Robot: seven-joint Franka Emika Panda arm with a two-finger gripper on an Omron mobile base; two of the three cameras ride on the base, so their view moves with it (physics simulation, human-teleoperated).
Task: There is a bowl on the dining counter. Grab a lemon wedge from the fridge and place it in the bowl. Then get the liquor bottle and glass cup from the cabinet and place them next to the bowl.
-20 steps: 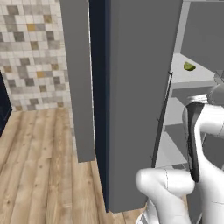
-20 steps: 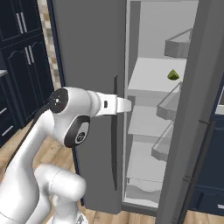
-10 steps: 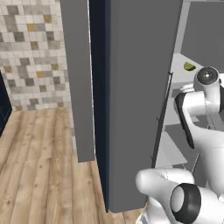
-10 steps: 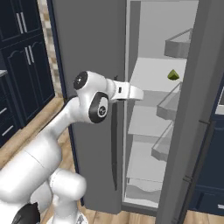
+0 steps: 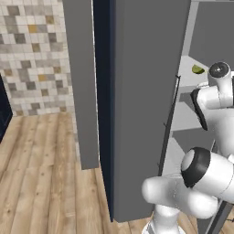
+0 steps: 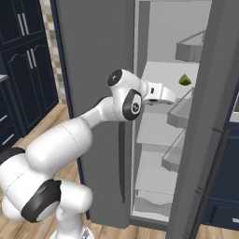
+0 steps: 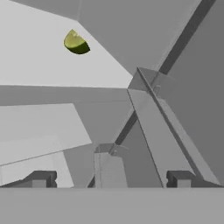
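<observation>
Since the fridge (image 6: 93, 70) has one door swung wide open, the whole interior is exposed, and that's obviously why the robot has parked itself right in front of it: the lemon comes first in the job, so this looks like the reach-in stage with nothing picked up yet. The open door (image 6: 205, 121) stands on the right side of the right base view, with its door bins (image 6: 179, 109) jutting into the opening, and those look like the main thing to watch, since the arm has to thread between them and the closed door's edge. The white arm stretches from the base up to roughly the height of the upper shelf (image 6: 161, 74), with the end effector (image 6: 169, 95) poking just inside the opening, short of the lemon. In the hand view the two fingertips sit wide apart at the bottom with nothing between them, so it's open and empty. The lemon wedge (image 7: 76, 43) sits by itself on that pale upper shelf, cut face up-ish, well ahead of the fingers; it also shows as a small green blob in the left base view (image 5: 197, 69) and the right base view (image 6: 185, 80). Navy cabinets (image 6: 23, 51) stand off to the left, and a tiled wall (image 5: 32, 55) is beside the fridge, neither in the way.
</observation>
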